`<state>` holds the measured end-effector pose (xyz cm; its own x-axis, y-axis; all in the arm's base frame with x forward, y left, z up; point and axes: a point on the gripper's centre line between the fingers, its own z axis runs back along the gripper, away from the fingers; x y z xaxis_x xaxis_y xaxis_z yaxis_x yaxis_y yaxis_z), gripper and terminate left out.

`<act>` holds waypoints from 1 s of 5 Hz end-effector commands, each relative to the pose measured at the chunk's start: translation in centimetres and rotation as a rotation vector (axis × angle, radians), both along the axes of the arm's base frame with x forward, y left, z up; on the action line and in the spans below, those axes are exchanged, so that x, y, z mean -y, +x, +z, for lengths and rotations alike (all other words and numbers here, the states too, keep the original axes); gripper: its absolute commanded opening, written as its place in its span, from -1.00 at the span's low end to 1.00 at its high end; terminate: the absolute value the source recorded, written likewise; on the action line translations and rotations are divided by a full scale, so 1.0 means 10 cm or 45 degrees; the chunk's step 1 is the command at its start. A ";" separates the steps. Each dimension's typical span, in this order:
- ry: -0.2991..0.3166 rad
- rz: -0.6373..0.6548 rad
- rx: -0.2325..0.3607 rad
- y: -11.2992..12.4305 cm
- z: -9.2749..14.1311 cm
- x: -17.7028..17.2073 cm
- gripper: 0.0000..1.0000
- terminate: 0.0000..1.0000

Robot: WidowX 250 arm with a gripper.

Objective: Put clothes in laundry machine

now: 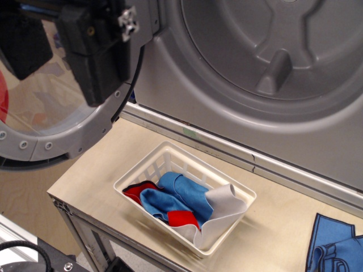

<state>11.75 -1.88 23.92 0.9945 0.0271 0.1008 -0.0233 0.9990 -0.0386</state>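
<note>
The clothes (180, 199), a small bundle of bright blue, red with dark edging and white cloth, lie in a white lattice basket (148, 163) on the wooden table. The laundry machine (272, 51) fills the back, grey, its drum open and showing a raised paddle rib. Its round clear-window door (54, 139) with a grey bolted rim hangs open at the left. Black parts of my gripper (96, 54) sit at the top left in front of the door, well above and left of the basket. Its fingers are not clearly shown and it holds no cloth that I can see.
A darker blue garment with stitched seams (334, 246) lies on the table at the bottom right. The wooden table (91, 181) ends at a front edge at the lower left. A metal sill (227, 148) runs between the table and the machine.
</note>
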 end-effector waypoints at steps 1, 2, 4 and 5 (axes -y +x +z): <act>0.000 0.000 0.000 0.00 0.00 0.00 1.00 -1.00; -0.042 0.069 0.016 0.24 -0.21 0.07 1.00 -1.00; -0.008 0.224 -0.046 0.89 -0.83 -0.03 1.00 -1.00; 0.020 0.206 -0.046 1.06 -1.21 -0.03 1.00 -1.00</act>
<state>21.90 -1.66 10.81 0.9809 0.1919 0.0303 -0.1916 0.9814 -0.0112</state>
